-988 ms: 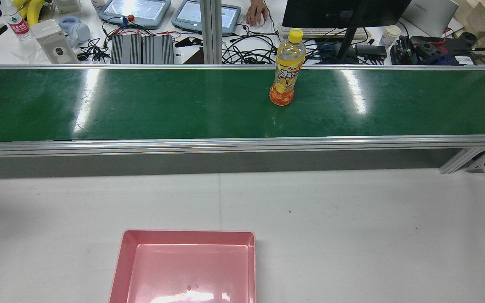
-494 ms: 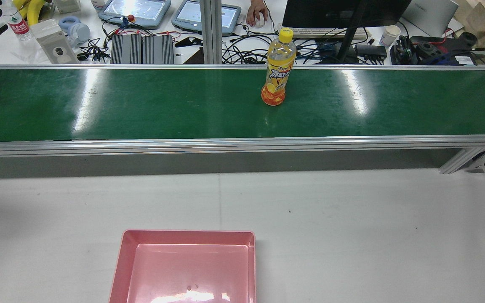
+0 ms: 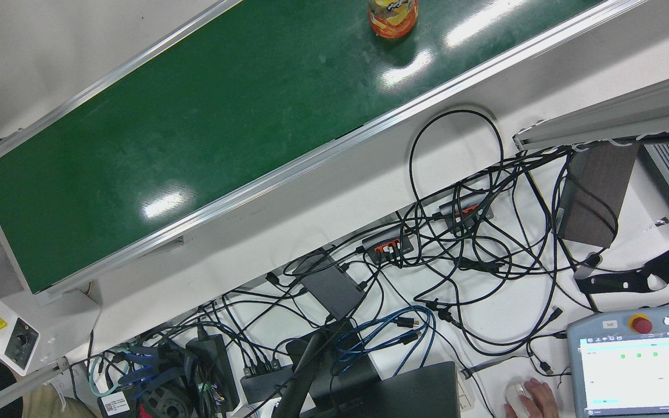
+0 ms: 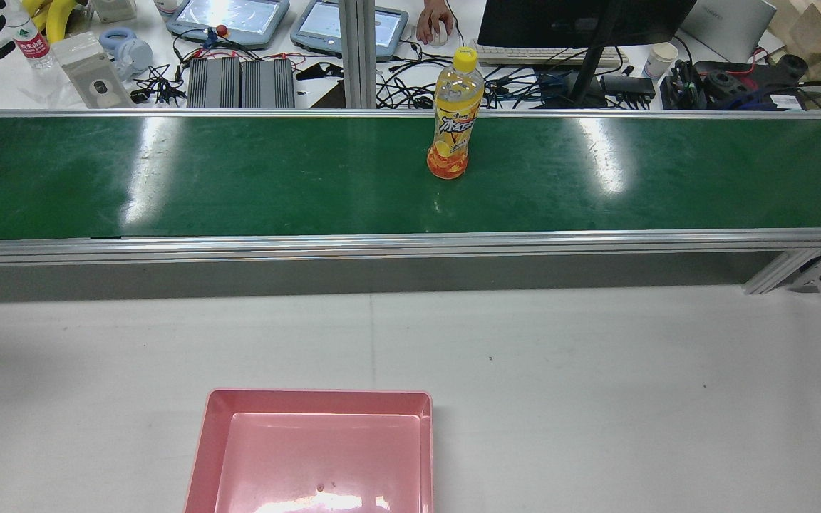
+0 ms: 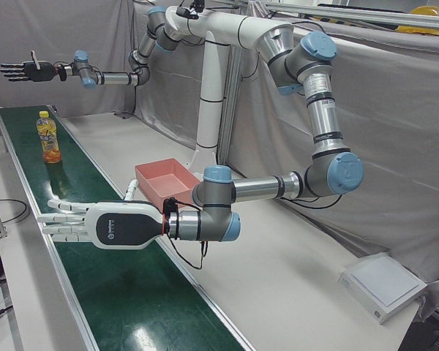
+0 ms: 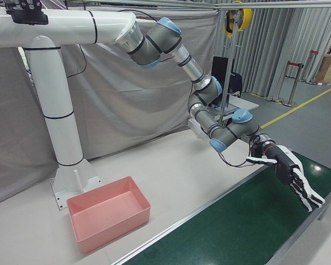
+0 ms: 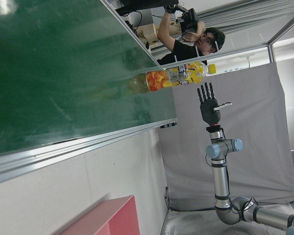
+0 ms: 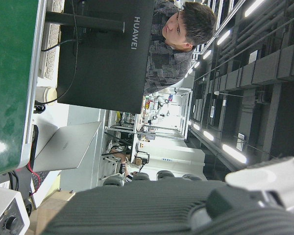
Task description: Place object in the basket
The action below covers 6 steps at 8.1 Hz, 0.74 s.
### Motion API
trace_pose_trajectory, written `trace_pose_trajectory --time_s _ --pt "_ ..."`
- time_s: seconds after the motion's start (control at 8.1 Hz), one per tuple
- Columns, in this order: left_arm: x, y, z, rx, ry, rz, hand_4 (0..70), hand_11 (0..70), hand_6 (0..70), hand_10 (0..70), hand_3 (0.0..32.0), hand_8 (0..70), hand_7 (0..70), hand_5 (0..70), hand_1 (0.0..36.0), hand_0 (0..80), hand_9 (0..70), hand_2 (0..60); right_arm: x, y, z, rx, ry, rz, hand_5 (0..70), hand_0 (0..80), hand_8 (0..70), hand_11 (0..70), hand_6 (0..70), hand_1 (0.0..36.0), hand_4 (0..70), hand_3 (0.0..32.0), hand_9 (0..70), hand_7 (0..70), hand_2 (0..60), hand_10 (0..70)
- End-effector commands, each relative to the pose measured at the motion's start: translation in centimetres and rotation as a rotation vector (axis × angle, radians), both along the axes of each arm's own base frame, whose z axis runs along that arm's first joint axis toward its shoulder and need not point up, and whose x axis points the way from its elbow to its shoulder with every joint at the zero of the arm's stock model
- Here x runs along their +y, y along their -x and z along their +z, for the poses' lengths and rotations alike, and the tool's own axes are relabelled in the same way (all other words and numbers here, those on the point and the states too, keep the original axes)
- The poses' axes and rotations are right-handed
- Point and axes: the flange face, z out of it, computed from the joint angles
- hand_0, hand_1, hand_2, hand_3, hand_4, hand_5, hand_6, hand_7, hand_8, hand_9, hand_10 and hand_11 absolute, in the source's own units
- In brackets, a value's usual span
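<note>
Upright bottle (image 5: 50, 137) stands on belt (image 5: 132, 292) between left robot hand (image 5: 95, 227) and right robot hand (image 5: 22, 71); both spread flat, empty.

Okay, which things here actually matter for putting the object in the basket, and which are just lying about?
Belong to the job:
yellow-capped orange drink bottle, upright on the green conveyor belt
empty pink plastic basket
left hand, open
right hand, open

Just lying about:
tangled black cables
grey teach pendant
black monitor

Grey curtains (image 5: 395, 110) hang behind a white worktop (image 4: 596, 399). Beyond it, a cluttered desk (image 3: 485, 325) carries tangled cables (image 3: 462, 244) and a black monitor (image 8: 105, 54); ceiling strip lights (image 8: 235, 152) glow overhead.
</note>
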Motion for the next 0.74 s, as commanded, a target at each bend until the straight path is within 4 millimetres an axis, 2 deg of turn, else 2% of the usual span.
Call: trace_pose_trajectory --time_s 0.0,0.12,0.37,0.62 --pt "-0.04 -0.01 -0.15 0.0 -0.001 0.0 7.5 7.0 0.0 4.0 1.2 1.4 0.0 13.6 2.1 54.4 1.0 0.0 0.0 -0.07 -0.12 0.0 -0.003 0.001 0.0 0.0 0.0 0.0 0.0 0.0 0.0 0.0 0.0 0.0 0.0 0.0" --pt "-0.02 -0.11 -0.21 0.0 -0.001 0.002 7.6 7.4 0.0 4.2 0.8 1.4 0.0 13.5 2.9 54.8 0.9 0.0 0.02 -0.07 -0.11 0.0 -0.001 0.001 0.0 0.0 0.0 0.0 0.0 0.0 0.0 0.0 0.0 0.0 0.0 0.0" --pt "-0.05 -0.1 -0.15 -0.001 0.005 0.0 7.1 7.5 0.0 4.1 2.2 1.1 0.0 6.7 4.4 56.8 0.8 0.0 -0.01 0.0 -0.05 0.0 -0.001 0.0 0.0 0.0 0.0 0.0 0.0 0.0 0.0 0.0 0.0 0.0 0.0 0.0" --pt "-0.01 -0.08 -0.07 0.0 0.005 -0.001 6.3 8.1 0.0 4.5 3.8 0.5 0.0 5.6 3.5 56.3 0.1 0.0 -0.01 0.0 -0.05 0.0 -0.001 0.0 0.0 0.0 0.0 0.0 0.0 0.0 0.0 0.0 0.0 0.0 0.0 0.0"
